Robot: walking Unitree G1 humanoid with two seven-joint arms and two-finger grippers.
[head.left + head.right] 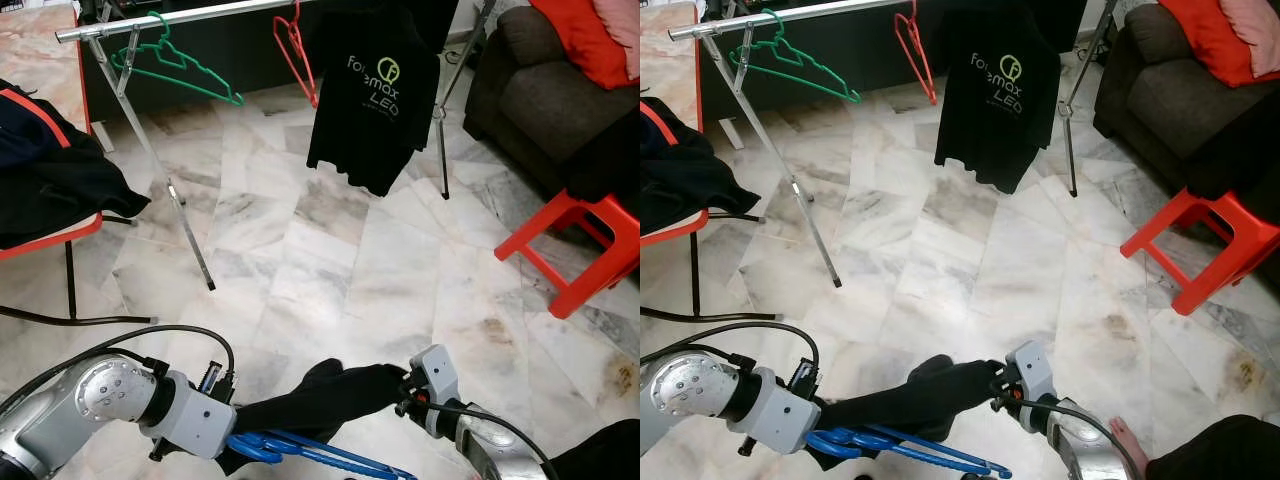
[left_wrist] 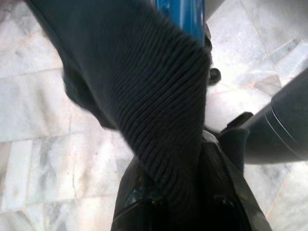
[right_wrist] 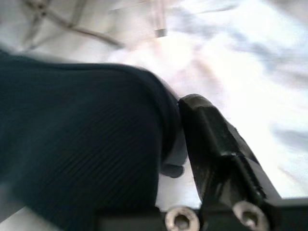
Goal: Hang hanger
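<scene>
Blue hanger (image 1: 300, 452) with dark ribbed garment (image 1: 320, 398): low before the robot, well short of the rail (image 1: 180, 18). Left gripper (image 1: 232, 440) pinches cloth and hanger; right gripper (image 1: 402, 392) nips the garment's other end. Probably light; cloth limp, plastic stiff and slippery — best held by the hook. Glossy marble floor (image 1: 330, 260); red stool (image 1: 575, 250), sofa (image 1: 540, 90).

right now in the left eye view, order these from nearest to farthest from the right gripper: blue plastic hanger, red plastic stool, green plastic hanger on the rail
1. Blue plastic hanger: low, just to the left of the right gripper, beneath the dark ribbed garment.
2. Red plastic stool: further ahead on the marble floor, to the right.
3. Green plastic hanger: farthest, on the metal rail, far left.
</scene>
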